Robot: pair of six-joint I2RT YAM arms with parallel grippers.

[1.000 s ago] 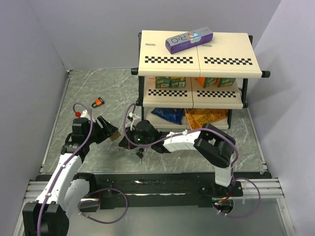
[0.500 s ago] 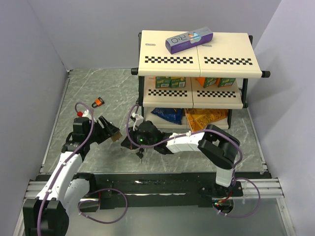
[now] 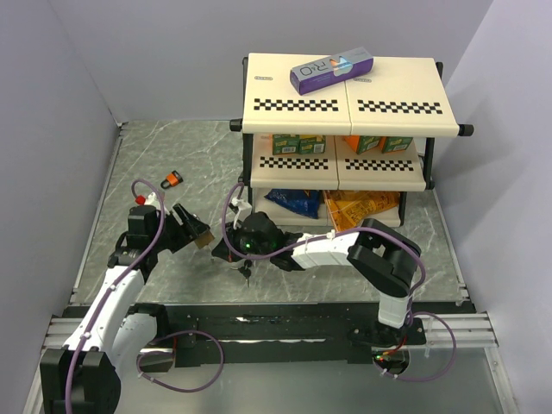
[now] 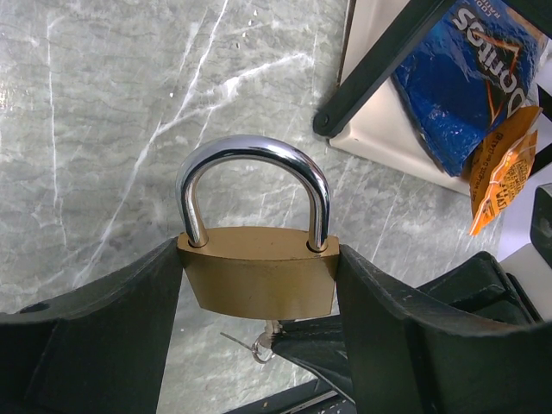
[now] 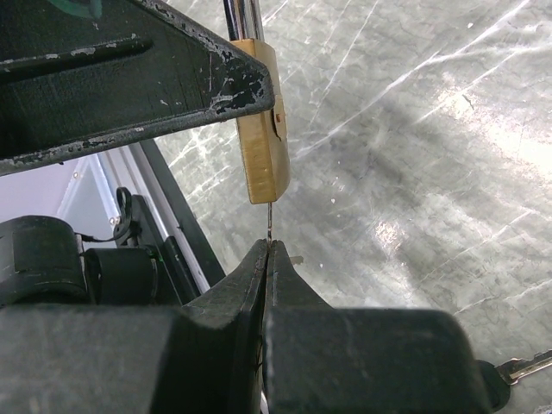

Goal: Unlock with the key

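Right arm's elbow has drifted slightly rightward over the last second, while both grippers have stayed almost where they were, meeting over the marble table (image 3: 172, 155) in front of the shelf rack (image 3: 345, 108). A purple box (image 3: 332, 69) lies on the rack's top tier, and a blue chip bag (image 3: 293, 201) and an orange snack bag (image 3: 358, 207) sit on its lowest level. The left gripper (image 4: 259, 285) clamps a brass padlock (image 4: 257, 280) by its two sides, with the silver shackle upright and seated in the body. The right gripper (image 5: 267, 250) is pinched fully together on the key (image 5: 270, 220). Only the key's thin silver blade shows, a fine straight sliver rising from the fingertips to touch the padlock's underside; its head is hidden between the fingers, and whether the tip has entered the keyway I cannot tell. A small orange padlock (image 3: 173, 179) lies well apart on the table, beyond the left arm.
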